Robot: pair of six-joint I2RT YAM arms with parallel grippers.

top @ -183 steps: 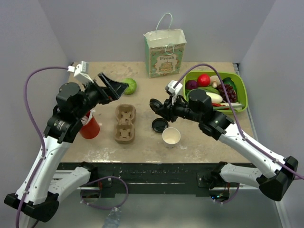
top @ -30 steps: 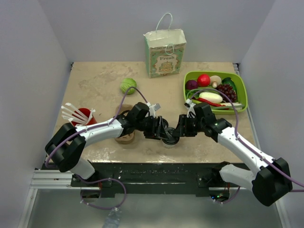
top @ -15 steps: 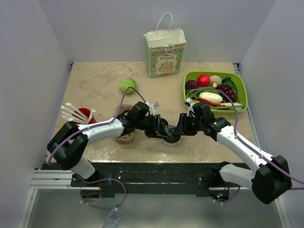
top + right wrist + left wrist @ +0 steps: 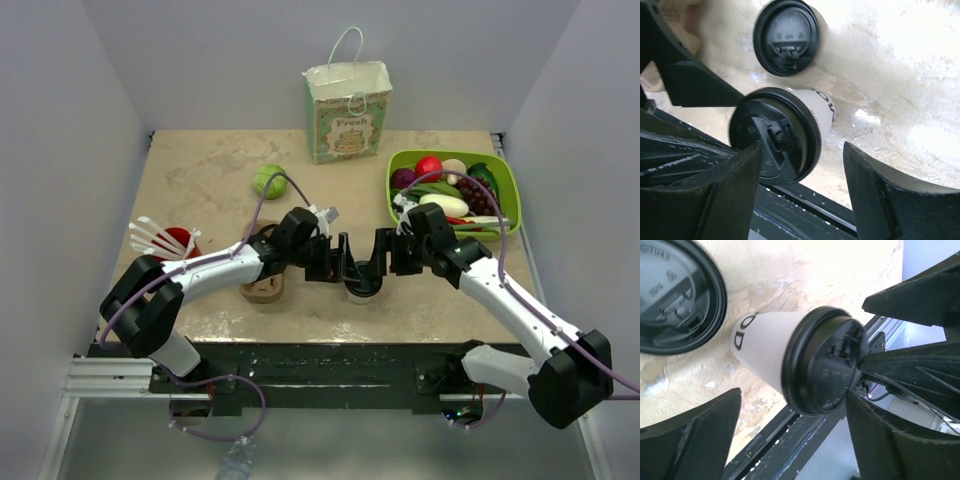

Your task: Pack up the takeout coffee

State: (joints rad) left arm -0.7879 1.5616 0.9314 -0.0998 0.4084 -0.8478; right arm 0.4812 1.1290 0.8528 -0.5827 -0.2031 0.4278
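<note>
The takeout coffee (image 4: 362, 287) is a small white paper cup with a black lid on it, standing on the table near the front edge. It shows in the left wrist view (image 4: 765, 347) and the right wrist view (image 4: 816, 107). My left gripper (image 4: 340, 256) is open just left of the cup, its jaws wide apart around the lidded top (image 4: 792, 405). My right gripper (image 4: 384, 252) is open just right of the cup, its jaws also apart beside the lid (image 4: 802, 150). Neither holds anything.
A loose black lid (image 4: 675, 295) (image 4: 786, 36) lies flat behind the cup. A cardboard cup carrier (image 4: 262, 290) sits under my left arm. A red cup of utensils (image 4: 178, 240), a green ball (image 4: 268, 180), a paper bag (image 4: 347, 112) and a green bowl (image 4: 512, 195) of produce stand around.
Both grippers have come down to the cup, and their jaws now stand apart. The black lid is now on the cup, which has not moved.
</note>
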